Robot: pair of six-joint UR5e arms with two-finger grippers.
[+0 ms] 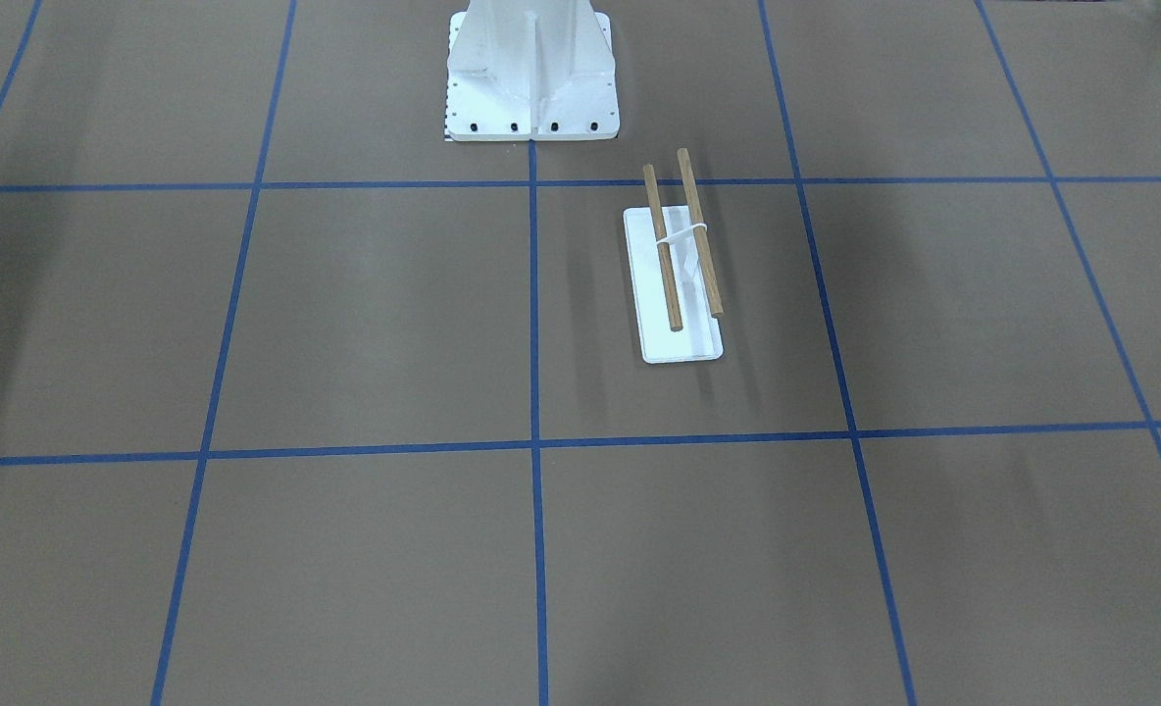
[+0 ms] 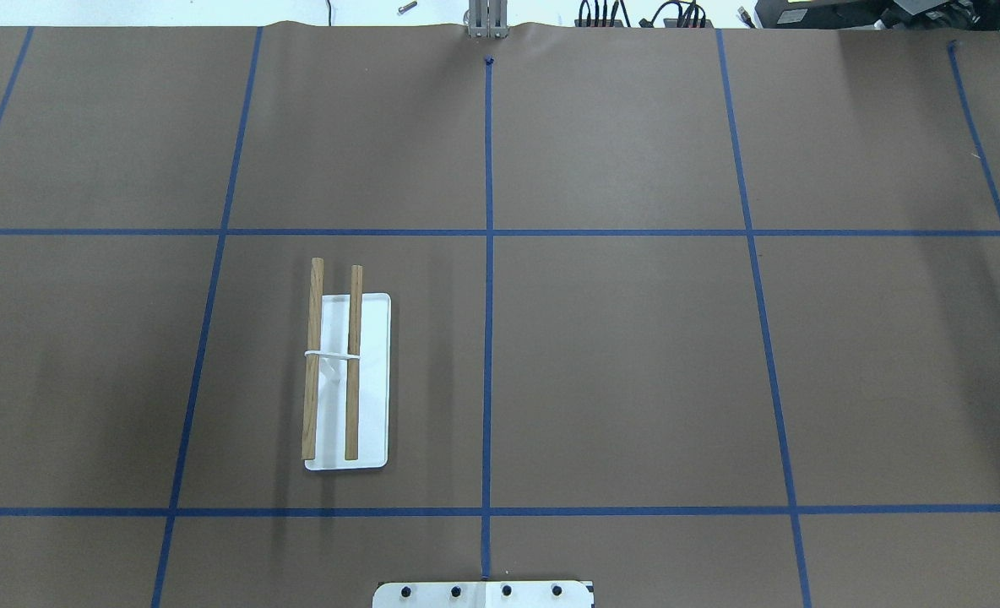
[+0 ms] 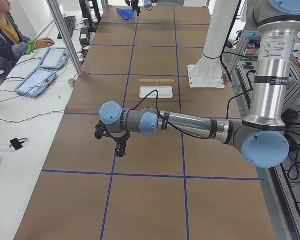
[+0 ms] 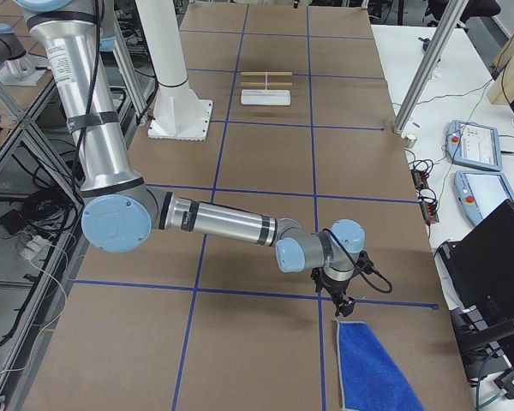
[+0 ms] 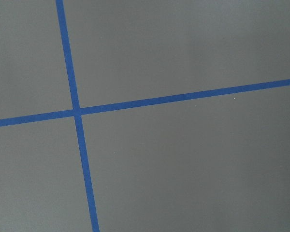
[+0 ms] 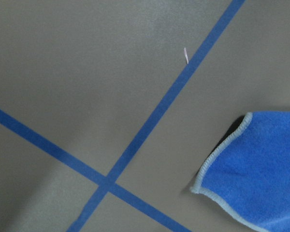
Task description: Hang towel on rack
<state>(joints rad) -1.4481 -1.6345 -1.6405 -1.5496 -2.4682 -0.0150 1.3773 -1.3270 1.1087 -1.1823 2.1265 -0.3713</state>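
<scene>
The towel [image 4: 373,370] is a blue cloth with a pale edge, lying flat at the table's end on my right. One rounded corner of it shows in the right wrist view [image 6: 261,169]. The rack [image 2: 348,371] is a white base with two wooden rods, standing left of centre; it also shows in the front view [image 1: 681,257]. My right gripper [image 4: 343,308] hangs just above the table beside the towel's near corner. My left gripper [image 3: 121,149] hovers over bare table far from the rack. I cannot tell whether either gripper is open or shut.
The white robot pedestal [image 1: 531,69] stands at the table's near edge, in the middle. Blue tape lines [image 2: 488,338] grid the brown table. An operator [image 3: 2,35] sits by tablets [image 3: 40,80] on the side bench. A metal post [image 4: 415,81] stands at the table's edge.
</scene>
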